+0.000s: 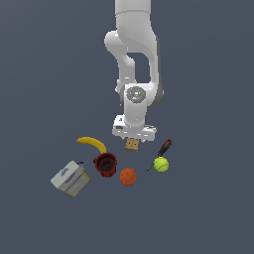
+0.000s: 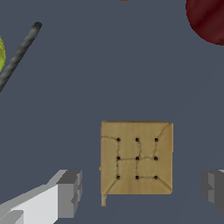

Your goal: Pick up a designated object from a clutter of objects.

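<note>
- Plain dark slate-blue ground [image 1: 39, 74] fills both views, one flat colour, no seam between floor and wall.
- No texture or pattern on it.
- Even, soft light, with barely any shadows.

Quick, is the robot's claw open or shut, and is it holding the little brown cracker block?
Gripper: open, holding nothing; its fingers stand either side of the tan block, apart from it.
</note>
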Robot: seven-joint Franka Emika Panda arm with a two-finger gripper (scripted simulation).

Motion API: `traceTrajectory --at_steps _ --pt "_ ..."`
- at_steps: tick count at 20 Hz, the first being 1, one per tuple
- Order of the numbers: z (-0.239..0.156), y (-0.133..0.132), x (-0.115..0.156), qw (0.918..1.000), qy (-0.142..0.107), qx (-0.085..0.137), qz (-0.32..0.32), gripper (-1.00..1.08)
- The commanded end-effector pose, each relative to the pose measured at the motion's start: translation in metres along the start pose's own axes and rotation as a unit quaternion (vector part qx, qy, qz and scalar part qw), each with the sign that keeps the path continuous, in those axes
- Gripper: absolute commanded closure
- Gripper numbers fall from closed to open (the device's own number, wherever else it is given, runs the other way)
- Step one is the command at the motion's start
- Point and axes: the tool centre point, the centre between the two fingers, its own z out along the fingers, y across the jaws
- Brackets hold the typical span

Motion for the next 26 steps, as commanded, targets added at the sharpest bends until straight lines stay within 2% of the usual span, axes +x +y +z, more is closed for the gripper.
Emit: traceTrajectory --at_steps 1,12,13,26 --pt "0.010 0.000 -0.001 1.0000 0.000 0.000 0.000 -0.92" --pt "0.039 0.000 -0.001 1.0000 0.000 0.000 0.001 -0.92" --pt "0.039 0.000 -0.001 1.0000 0.000 0.000 0.001 1.08" --pt "0.036 0.000 -0.001 1.0000 0.000 0.000 0.001 1.08"
